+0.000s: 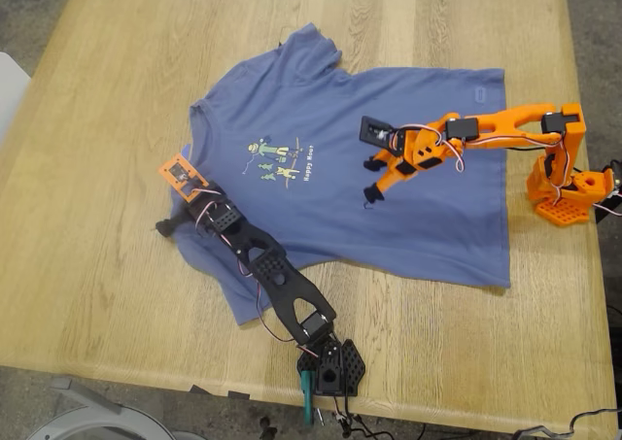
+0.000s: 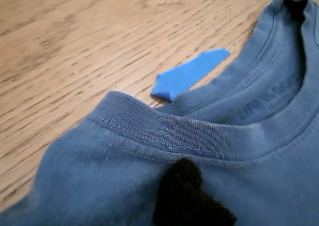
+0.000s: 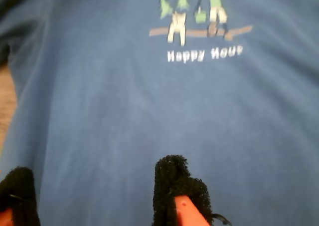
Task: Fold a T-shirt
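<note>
The slate-blue T-shirt lies flat on the wooden table, chest print up, collar toward the exterior view's left. My first gripper, on the black arm, is at the collar. In the first wrist view its black pads show as one closed shape on the fabric just behind the collar band, which stands slightly raised. My second gripper, on the orange arm, hovers open over the shirt's middle. In the second wrist view its pads stand apart above plain fabric, the print ahead.
A small blue tape strip sticks to the table beside the collar. The orange arm's base stands at the exterior view's right edge of the table. The black arm's base is clamped at the near edge.
</note>
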### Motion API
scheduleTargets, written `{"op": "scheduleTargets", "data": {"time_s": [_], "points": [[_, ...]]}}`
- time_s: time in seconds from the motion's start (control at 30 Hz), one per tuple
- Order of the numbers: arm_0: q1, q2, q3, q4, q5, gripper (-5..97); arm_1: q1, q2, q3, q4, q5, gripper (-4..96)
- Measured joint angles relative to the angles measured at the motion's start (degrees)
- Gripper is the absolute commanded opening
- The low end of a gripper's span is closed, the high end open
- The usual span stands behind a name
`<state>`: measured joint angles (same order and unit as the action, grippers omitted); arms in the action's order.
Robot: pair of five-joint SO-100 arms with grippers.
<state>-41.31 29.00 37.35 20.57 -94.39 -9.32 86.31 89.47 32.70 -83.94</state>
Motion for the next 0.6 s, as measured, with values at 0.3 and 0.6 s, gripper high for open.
{"op": "scheduleTargets", "data": {"time_s": [0.3, 0.6], "points": [[0.0, -25.8, -49.8, 27.9, 0.0, 42, 1.3, 8.2, 11.5, 1.9, 0.6, 35.1], [-0.3, -25.8, -54.1, 39.6, -3.3, 5, 0.2, 8.3, 17.5, -2.8, 1.2, 34.1]]}}
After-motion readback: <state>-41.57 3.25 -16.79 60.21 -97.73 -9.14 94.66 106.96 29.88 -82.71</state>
